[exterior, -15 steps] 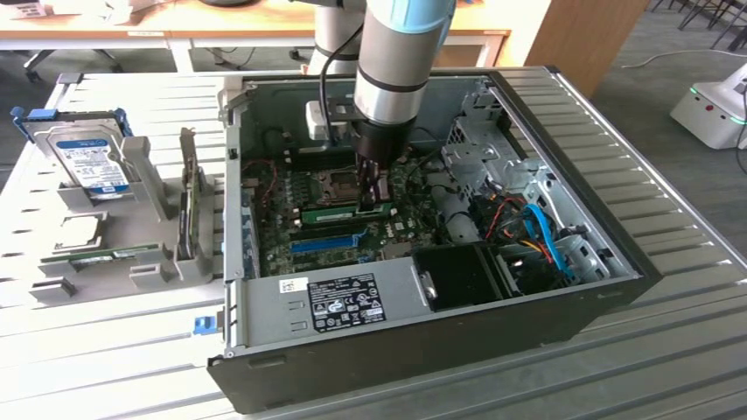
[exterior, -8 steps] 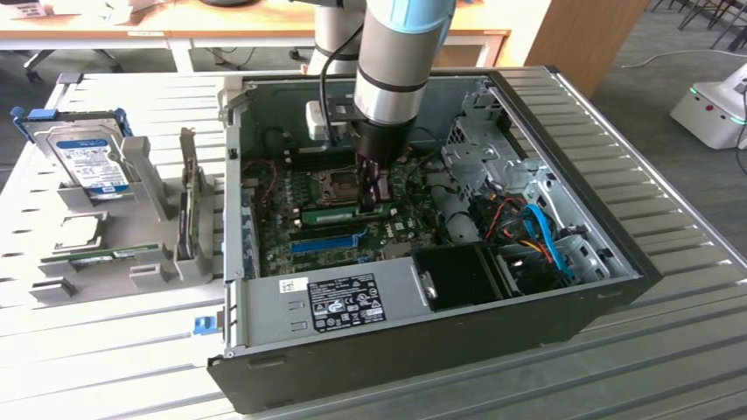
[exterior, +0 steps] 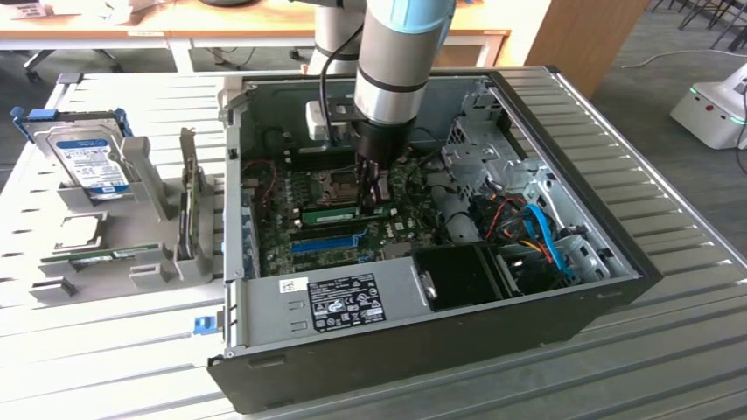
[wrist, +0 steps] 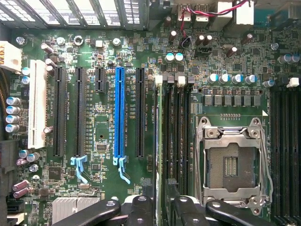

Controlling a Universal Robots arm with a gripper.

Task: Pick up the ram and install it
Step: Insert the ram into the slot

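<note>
The ram [wrist: 162, 141] is a thin green stick seen edge-on, standing in a black memory slot beside the CPU socket [wrist: 233, 165]. In the exterior view the ram [exterior: 336, 211] lies along the motherboard inside the open computer case [exterior: 386, 350]. My gripper [wrist: 162, 209] straddles one end of the stick. Its black fingers [wrist: 141, 207] stand apart on either side, with a small gap to the board, so it is open. In the exterior view the gripper [exterior: 373, 197] reaches down into the case over that slot. A second green stick [exterior: 114, 255] rests in the grey holder outside the case.
A long blue expansion slot [wrist: 119, 110] and black slots run parallel to the ram. More black memory slots [wrist: 284, 150] lie beyond the socket. A hard drive [exterior: 87, 162] stands in the holder on the exterior view's left. Blue and orange cables [exterior: 540, 236] and a black fan shroud [exterior: 467, 276] crowd the case's right side.
</note>
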